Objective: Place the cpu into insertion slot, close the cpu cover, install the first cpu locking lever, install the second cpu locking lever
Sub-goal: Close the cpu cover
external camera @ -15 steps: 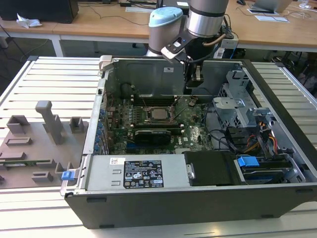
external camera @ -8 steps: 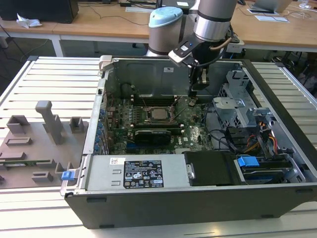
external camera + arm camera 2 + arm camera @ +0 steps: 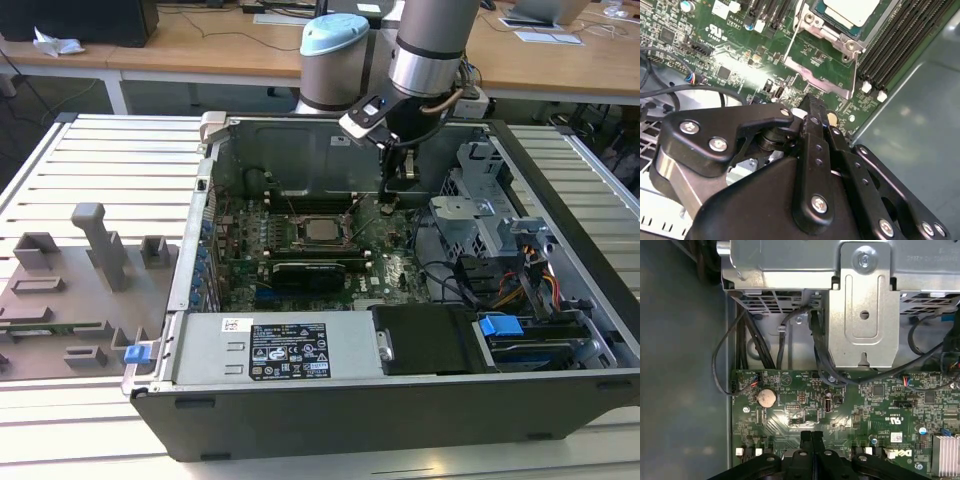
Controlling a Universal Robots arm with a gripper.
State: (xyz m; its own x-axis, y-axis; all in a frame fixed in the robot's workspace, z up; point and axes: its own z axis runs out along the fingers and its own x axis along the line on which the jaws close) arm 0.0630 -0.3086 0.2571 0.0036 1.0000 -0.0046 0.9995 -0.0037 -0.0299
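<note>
The cpu (image 3: 322,230) (image 3: 849,9), a square chip with a dull silvery top, lies in the insertion slot (image 3: 322,243) on the green motherboard (image 3: 392,272) (image 3: 740,55) (image 3: 865,405). The cpu cover (image 3: 821,84), a thin silvery frame, stands open beside the chip. Whether its levers are latched I cannot tell. My gripper (image 3: 389,205) (image 3: 810,100) (image 3: 811,436) hangs just above the board, to the exterior view's right of the slot. Its black fingers are shut together with nothing between them.
A metal drive cage (image 3: 480,215) (image 3: 860,315) with cables (image 3: 725,355) stands beyond the gripper. Memory slots (image 3: 900,45) run beside the socket. The power supply (image 3: 280,350) fills the case's front. Grey fixtures (image 3: 100,245) sit on the slatted table at the exterior view's left.
</note>
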